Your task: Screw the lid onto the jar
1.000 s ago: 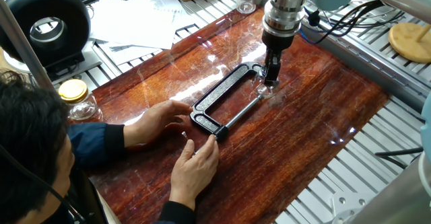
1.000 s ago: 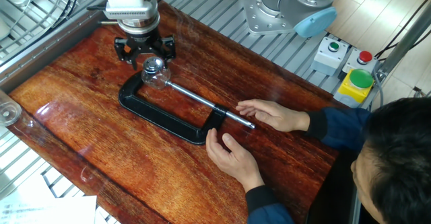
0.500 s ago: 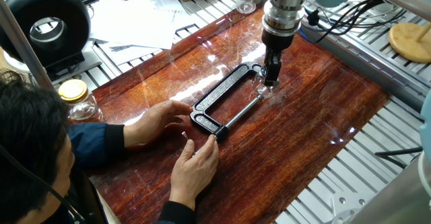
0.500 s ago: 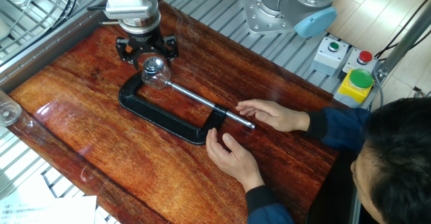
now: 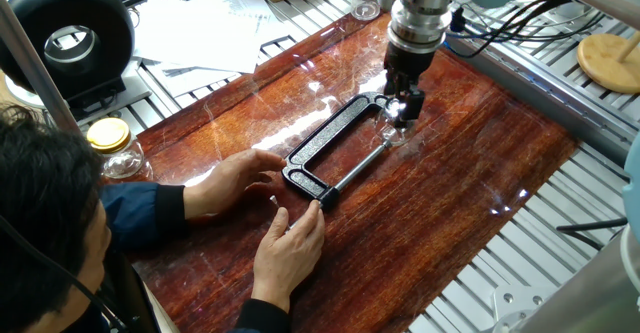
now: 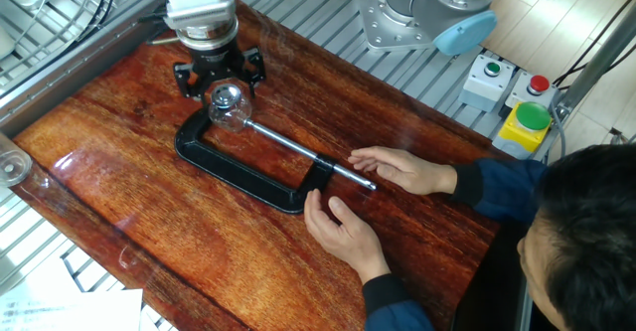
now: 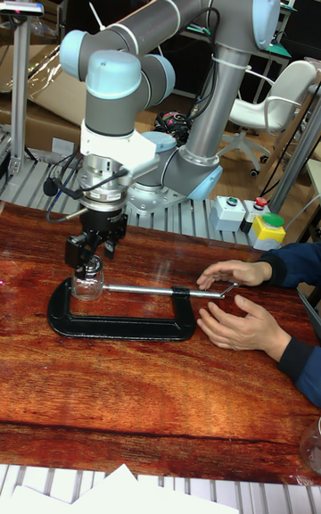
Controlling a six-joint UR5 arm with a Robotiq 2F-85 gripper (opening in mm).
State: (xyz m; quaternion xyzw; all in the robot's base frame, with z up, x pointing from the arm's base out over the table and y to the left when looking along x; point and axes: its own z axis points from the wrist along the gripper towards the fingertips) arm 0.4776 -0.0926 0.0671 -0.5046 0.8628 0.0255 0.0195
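**Jar clamped, gripper poised above it**

The small clear jar [image 6: 230, 112] stands on the red-brown wooden table [image 6: 119, 202], held in the mouth of a black C-clamp [image 6: 238, 172] that lies flat — the clamp's screw rod meets the jar's side. A silvery lid [image 6: 226, 96] sits on top of the jar.

The gripper [image 6: 220, 74] hangs straight down over the jar, its dark fingers [image 7: 73, 252] spread to either side of the lid. In the tall fixed view they look parted wider than the lid and just above it, gripping nothing; whether a pad touches the cap cannot be told.

A person's two hands rest on the table at the clamp's handle end: one hand [image 6: 399, 169] beside the rod tip, the other hand [image 6: 343, 234] just below the clamp's frame.
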